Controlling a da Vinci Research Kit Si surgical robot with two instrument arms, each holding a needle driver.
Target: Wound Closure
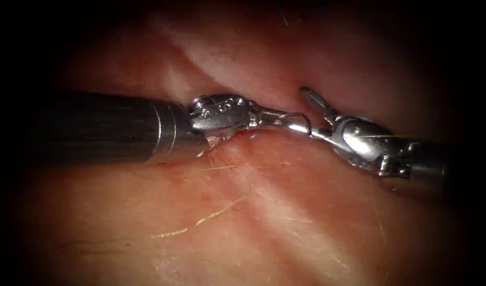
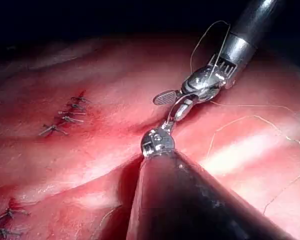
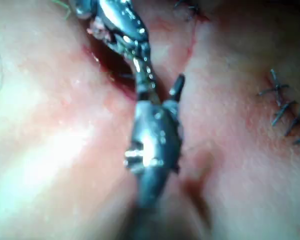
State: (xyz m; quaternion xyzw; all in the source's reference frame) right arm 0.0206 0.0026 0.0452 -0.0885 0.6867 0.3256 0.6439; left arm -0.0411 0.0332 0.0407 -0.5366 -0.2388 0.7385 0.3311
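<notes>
So the tissue (image 1: 285,212) takes up most of the endoscope view, and the cut (image 3: 110,67) under the tools gapes dark and open, so I'd say this stretch has no stitch across it yet. The wrist views do show finished stitches (image 2: 65,117) in short rows well away from the tools, so part of the closing work looks done, with this gap at least left to do. The left arm's tool (image 1: 298,123) comes in along a thick shaft and sits right over the cut. Its jaws are pressed together and, as far as I can make out, pinch the needle (image 1: 308,124) at their very tip. The right arm's tool (image 1: 309,112) meets it nose to nose from the right. Its jaws are spread wide — one sticks up and away, the other lies low beside the left tool's tip — and I read it as holding nothing. Pale thread (image 1: 221,210) trails loose over the tissue below the cut in the endoscope view, and in the left wrist view more of it loops up around the right tool. The needle is a tiny bright arc between the two tips, above the tissue rather than in it, I think. Its long axis seems to run left to right in the endoscope view — roughly along the line of the two tools — with the curve hooking down at its right end. I can't tell which end is the point.
</notes>
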